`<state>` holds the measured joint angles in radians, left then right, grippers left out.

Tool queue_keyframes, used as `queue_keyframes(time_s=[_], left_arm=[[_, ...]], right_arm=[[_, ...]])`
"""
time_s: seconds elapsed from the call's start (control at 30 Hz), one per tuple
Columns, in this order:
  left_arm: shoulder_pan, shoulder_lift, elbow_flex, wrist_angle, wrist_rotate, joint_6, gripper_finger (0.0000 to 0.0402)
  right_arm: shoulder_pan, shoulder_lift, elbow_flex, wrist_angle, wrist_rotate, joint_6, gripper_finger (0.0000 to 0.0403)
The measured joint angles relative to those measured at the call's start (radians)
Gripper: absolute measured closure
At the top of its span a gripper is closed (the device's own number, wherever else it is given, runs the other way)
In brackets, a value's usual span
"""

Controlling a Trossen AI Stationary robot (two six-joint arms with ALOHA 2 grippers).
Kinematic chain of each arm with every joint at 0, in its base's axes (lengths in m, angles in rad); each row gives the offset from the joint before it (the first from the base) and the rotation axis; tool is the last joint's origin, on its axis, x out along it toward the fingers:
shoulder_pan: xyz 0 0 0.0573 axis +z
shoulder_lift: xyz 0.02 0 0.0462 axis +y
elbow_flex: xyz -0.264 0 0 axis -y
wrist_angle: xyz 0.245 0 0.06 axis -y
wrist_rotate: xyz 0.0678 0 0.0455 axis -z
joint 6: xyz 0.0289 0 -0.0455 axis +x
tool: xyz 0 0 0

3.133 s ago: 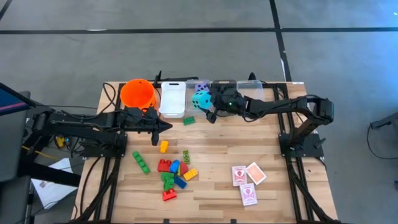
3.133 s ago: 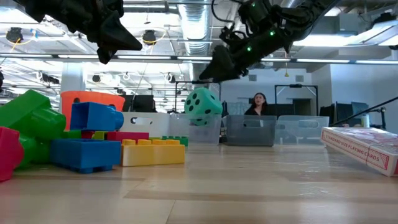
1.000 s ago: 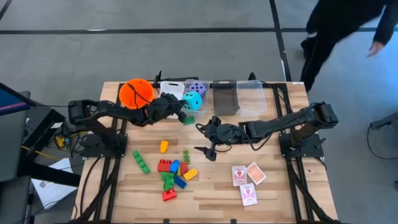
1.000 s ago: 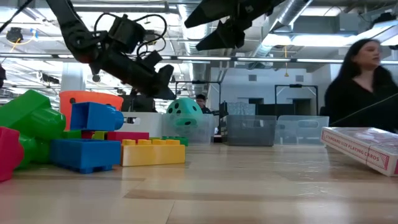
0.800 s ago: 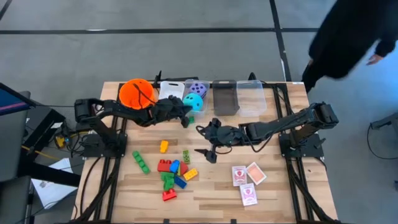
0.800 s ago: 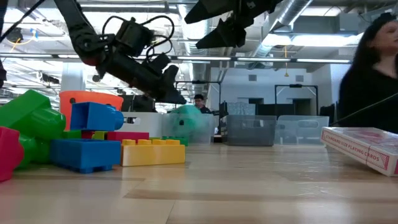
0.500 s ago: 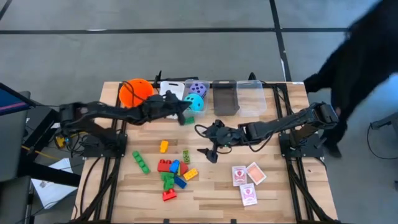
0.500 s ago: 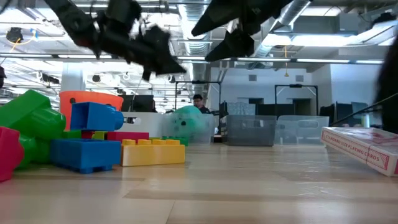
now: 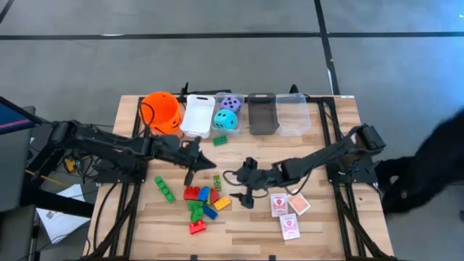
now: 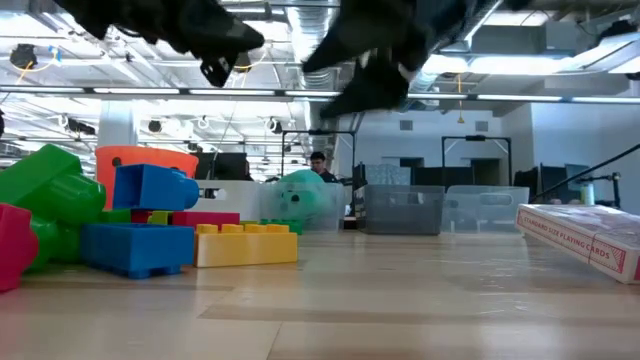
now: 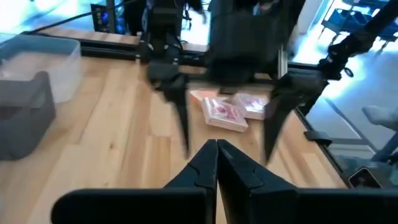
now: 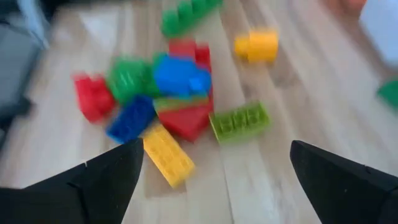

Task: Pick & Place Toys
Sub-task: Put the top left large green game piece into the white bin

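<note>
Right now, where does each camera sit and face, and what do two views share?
High: overhead, straight down on the table; both arms show, left pincer and right pincer.
Low: table-top height, looking across the brick pile to the bins; arms blur above.
Left wrist: behind its own shut fingers, facing the playing cards and the right pincer.
Right wrist: above the brick pile, own fingers spread.
Shared: high and left wrist both show the cards.

Bins (image 9: 262, 114) along the table's far edge, bricks (image 9: 203, 201) front-left, playing cards (image 9: 288, 212) front-right, dice (image 9: 226, 119) in a bin
</note>
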<state>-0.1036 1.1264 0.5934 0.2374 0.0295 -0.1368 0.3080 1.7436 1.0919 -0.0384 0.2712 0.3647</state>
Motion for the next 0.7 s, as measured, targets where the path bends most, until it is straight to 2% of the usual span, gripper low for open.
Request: queue_keyframes(time_s=[0.17, 0.33, 0.5, 0.7], left_arm=[[-0.084, 0.031, 0.000, -0.004, -0.156, -0.001, 0.0401], [-0.092, 0.056, -0.001, -0.004, -0.179, -0.002, 0.0394], [-0.091, 0.098, 0.000, 0.011, -0.178, -0.002, 0.0366], [-0.091, 0.199, 0.000, 0.062, -0.174, -0.002, 0.0299]], right_arm=[[-0.013, 0.105, 0.000, 0.011, -0.008, 0.044, 0.0005], [-0.043, 0.117, 0.006, 0.007, 0.066, 0.030, 0.0006], [-0.043, 0.060, 0.007, -0.038, 0.274, -0.033, 0.0006], [-0.010, -0.006, -0.038, -0.104, 0.530, -0.051, 0.0006]])
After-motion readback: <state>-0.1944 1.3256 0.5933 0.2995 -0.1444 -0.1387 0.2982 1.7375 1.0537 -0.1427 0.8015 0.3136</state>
